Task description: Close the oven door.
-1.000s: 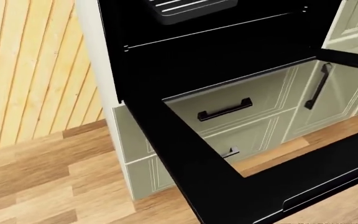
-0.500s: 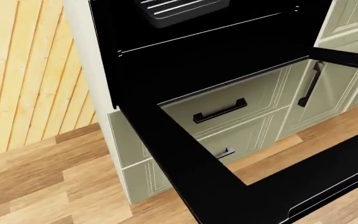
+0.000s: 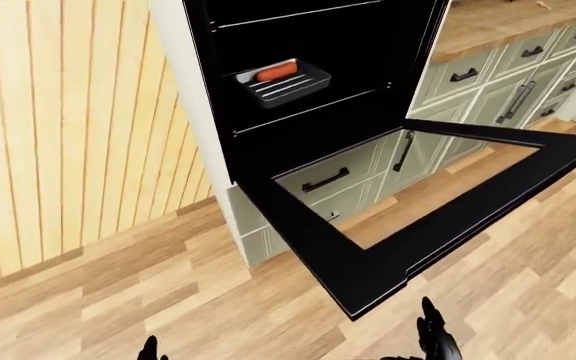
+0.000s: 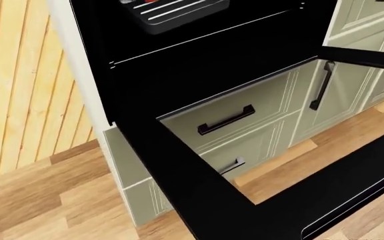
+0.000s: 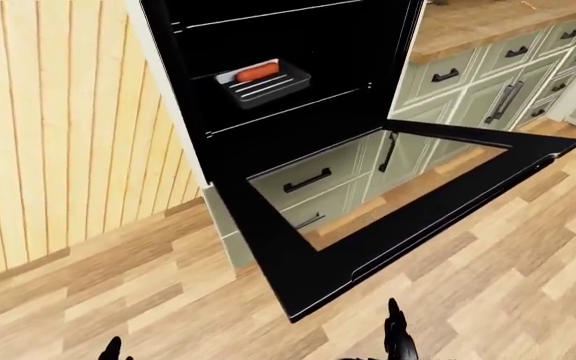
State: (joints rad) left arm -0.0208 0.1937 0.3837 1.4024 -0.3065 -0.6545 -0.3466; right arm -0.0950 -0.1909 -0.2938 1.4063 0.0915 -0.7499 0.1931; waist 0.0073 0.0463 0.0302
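Your right hand is showing only as dark fingertips poking up at the bottom edge of the left-eye view, just below the near corner of the oven door; you cannot tell from this sliver whether it is open or closed, and it is not touching the door. Your left hand is barely peeking in at the bottom left of the same view, over the floor, well apart from the door, and its state is likewise impossible to read.

The oven door is hanging wide open, lying roughly flat and jutting out from the oven toward you. Its black frame is surrounding a glass pane, and through that pane you are seeing the pale green drawers with their dark handles beneath the oven.

Inside the dark oven cavity, a black tray is sitting on a rack, and a reddish sausage is lying in it.

To the right of the oven in the left-eye view, green cabinets are running under a wooden countertop. To the left, a wall of pale vertical wood planks is meeting the wood-plank floor.
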